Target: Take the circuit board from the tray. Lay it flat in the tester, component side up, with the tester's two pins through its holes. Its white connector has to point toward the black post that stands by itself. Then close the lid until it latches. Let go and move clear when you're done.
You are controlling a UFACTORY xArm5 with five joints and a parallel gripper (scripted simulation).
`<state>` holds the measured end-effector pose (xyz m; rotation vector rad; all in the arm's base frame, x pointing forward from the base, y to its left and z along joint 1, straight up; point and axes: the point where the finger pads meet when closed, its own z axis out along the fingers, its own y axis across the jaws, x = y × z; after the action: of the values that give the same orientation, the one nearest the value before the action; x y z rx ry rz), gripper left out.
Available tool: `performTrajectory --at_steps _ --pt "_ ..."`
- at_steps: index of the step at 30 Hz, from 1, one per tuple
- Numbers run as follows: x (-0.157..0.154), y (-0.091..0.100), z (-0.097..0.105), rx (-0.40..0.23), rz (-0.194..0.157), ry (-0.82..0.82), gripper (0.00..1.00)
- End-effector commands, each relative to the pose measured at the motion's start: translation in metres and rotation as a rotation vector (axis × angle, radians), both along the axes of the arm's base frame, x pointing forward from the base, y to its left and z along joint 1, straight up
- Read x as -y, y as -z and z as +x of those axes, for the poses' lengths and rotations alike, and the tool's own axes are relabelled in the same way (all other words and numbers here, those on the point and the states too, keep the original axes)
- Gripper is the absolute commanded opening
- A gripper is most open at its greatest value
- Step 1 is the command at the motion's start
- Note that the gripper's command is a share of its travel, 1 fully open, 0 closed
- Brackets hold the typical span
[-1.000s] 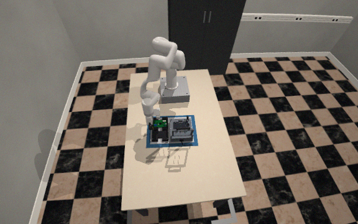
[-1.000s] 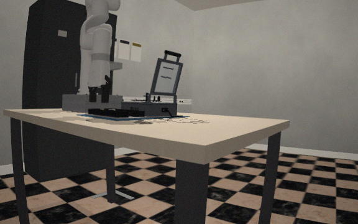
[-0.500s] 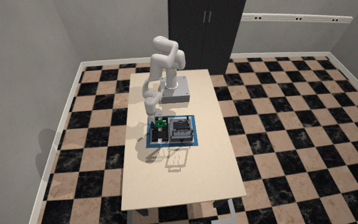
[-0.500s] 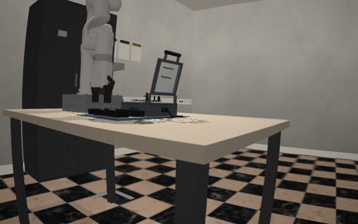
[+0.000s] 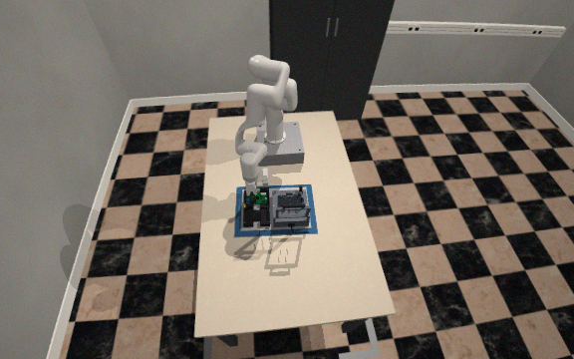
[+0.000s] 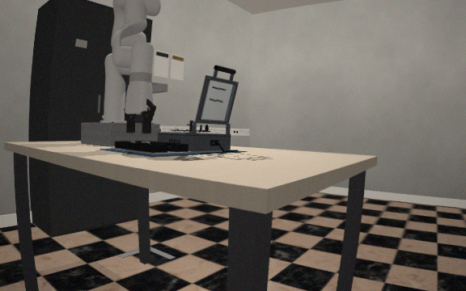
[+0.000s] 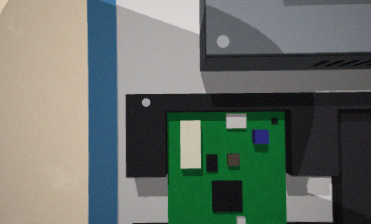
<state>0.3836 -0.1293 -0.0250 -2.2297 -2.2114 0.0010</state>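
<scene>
The green circuit board (image 5: pixel 260 198) (image 7: pixel 266 170) lies flat in the far pocket of the black tray (image 5: pixel 256 217) (image 6: pixel 144 146) (image 7: pixel 145 145), component side up. Its white connector (image 7: pixel 190 144) is at the board's upper left in the wrist view. In the exterior view the tray's rim hides the board. My gripper (image 5: pixel 251 193) (image 6: pixel 139 128) is open and empty, and hangs just above the board's end of the tray. Its fingers do not show in the wrist view. The grey tester (image 5: pixel 292 205) (image 6: pixel 201 141) (image 7: pixel 246 30) stands right beside the tray, with its lid (image 6: pixel 217 103) raised nearly upright.
Tray and tester sit on a blue-edged mat (image 5: pixel 314 234) (image 7: pixel 102 125) in the middle of the table (image 5: pixel 292 284) (image 6: pixel 257 174). The arm's grey base block (image 5: pixel 289 145) stands behind them. A dark cabinet (image 5: pixel 332 50) stands behind the table.
</scene>
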Motion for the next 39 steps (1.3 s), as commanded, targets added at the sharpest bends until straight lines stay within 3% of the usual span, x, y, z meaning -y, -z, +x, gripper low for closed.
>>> performTrajectory --at_steps 1,39 --pt "-0.004 -0.001 0.0 0.004 -0.001 0.0 1.0" --pt "-0.015 -0.001 -0.005 0.004 -0.001 0.0 1.0"
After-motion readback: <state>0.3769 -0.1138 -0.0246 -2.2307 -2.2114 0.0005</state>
